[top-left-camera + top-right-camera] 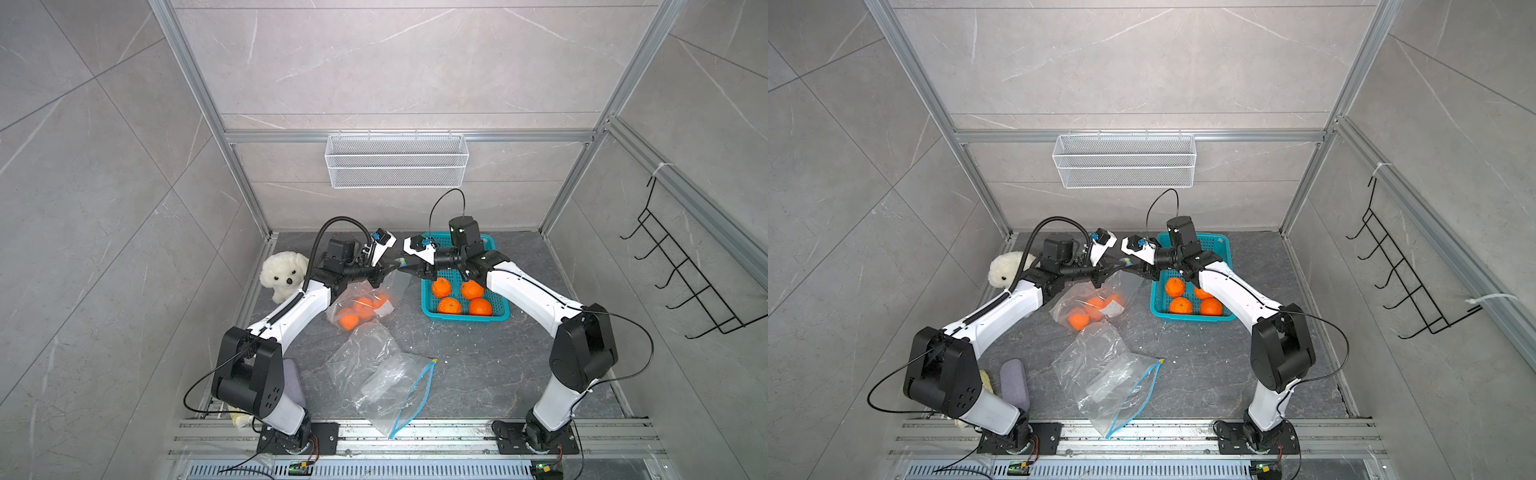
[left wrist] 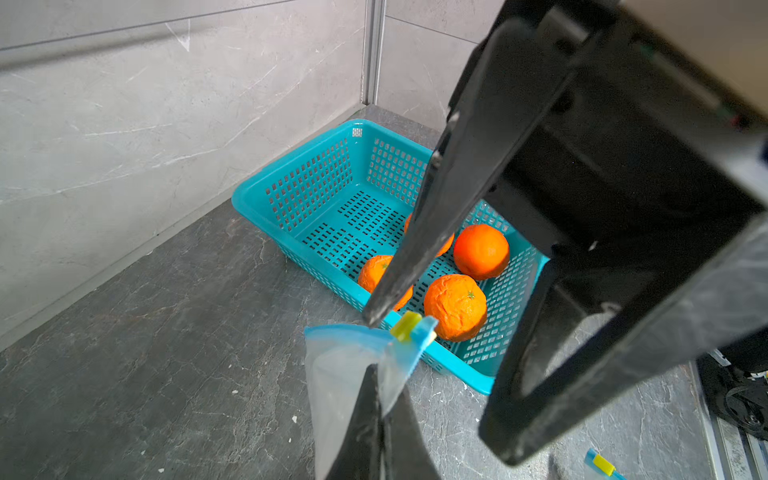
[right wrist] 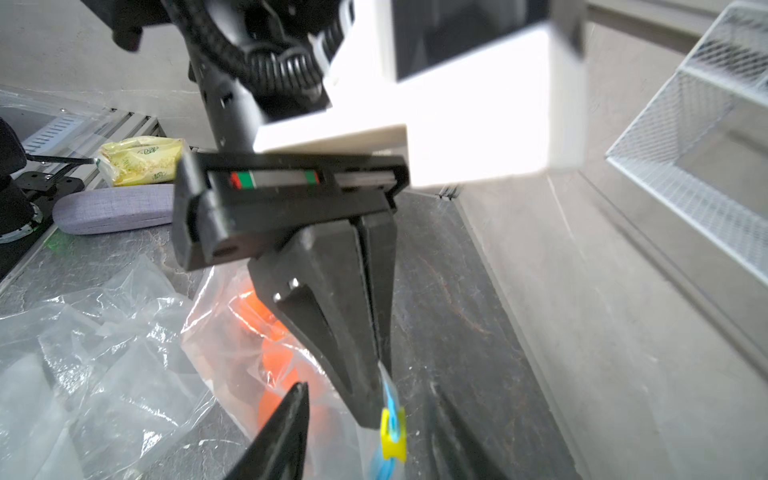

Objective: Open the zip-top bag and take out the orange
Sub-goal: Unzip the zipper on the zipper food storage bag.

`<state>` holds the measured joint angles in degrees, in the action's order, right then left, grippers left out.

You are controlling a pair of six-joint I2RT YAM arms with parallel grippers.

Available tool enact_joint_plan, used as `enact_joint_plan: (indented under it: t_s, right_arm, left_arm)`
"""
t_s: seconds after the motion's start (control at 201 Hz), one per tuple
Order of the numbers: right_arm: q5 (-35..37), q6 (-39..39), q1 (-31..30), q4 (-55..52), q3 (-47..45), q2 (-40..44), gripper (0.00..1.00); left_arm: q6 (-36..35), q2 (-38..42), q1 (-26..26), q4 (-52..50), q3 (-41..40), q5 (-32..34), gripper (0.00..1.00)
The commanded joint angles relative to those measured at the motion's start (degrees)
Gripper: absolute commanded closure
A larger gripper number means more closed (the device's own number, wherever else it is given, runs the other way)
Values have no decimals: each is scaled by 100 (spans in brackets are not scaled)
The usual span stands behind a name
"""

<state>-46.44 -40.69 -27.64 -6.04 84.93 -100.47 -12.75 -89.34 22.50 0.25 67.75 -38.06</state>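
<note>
The zip-top bag point(image 1: 365, 301) lies on the dark table with several oranges point(image 1: 348, 321) inside, and its blue zip edge is lifted. My left gripper point(image 1: 392, 269) is shut on the bag's clear plastic point(image 2: 340, 374) just below the zip. In the left wrist view the closed fingers point(image 2: 365, 432) pinch the film beside the yellow slider point(image 2: 406, 326). My right gripper point(image 1: 405, 271) faces it, open. In the right wrist view its fingertips point(image 3: 297, 399) stand either side of the slider point(image 3: 392, 434) without touching it.
A teal basket point(image 1: 465, 319) with several oranges stands at the back right, under the right arm. Empty clear bags point(image 1: 374, 374) lie at the front middle. A white plush dog point(image 1: 284, 274) sits back left. A grey case point(image 1: 1014, 384) and a yellow packet point(image 3: 141, 160) lie front left.
</note>
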Motion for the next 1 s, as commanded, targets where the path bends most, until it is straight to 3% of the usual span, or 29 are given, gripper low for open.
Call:
enact_joint_plan:
  t_s: [0.0, 0.114, 0.269, 0.398, 0.995]
  right_arm:
    - [-26, -17, -14, 173, -85, 158, 54]
    - [-101, -136, -14, -132, 65, 61, 60]
    - [37, -197, -15, -199, 86, -17, 62]
    - [62, -383, -9, -455, 201, -34, 73]
    - [-94, -288, 48, -625, 439, -270, 74]
  left_arm:
    - [102, 233, -33, 207, -32, -146, 100]
    - [192, 266, -66, 318, -69, -202, 100]
    - [227, 294, -62, 340, -77, -251, 100]
    - [229, 327, -71, 340, -85, -256, 100]
    - [264, 479, -79, 397, -165, -307, 100]
